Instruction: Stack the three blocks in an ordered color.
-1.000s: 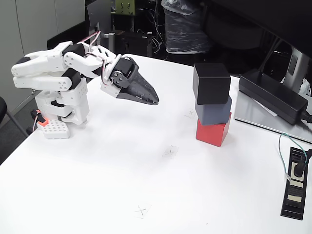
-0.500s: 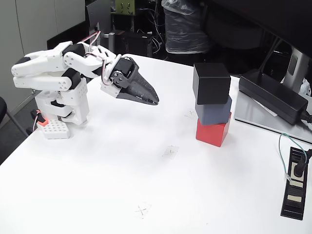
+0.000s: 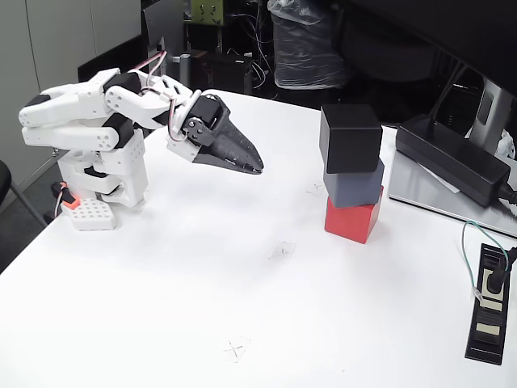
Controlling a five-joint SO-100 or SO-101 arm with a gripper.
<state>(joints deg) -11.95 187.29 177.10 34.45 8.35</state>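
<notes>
Three cubes stand in one stack right of the table's middle in the fixed view. The red block (image 3: 354,219) rests on the table, the blue-grey block (image 3: 353,183) sits on it, and the black block (image 3: 350,137) is on top, slightly twisted. My gripper (image 3: 255,167) hangs above the table well to the left of the stack, folded back near the arm's base. Its black fingers are closed together, with nothing between them.
A long black power brick (image 3: 452,158) lies right of the stack beside a monitor stand. A black power strip (image 3: 489,303) with a cable sits at the right edge. The arm's white base (image 3: 101,174) stands at the left. Faint pencil crosses (image 3: 235,349) mark the white table.
</notes>
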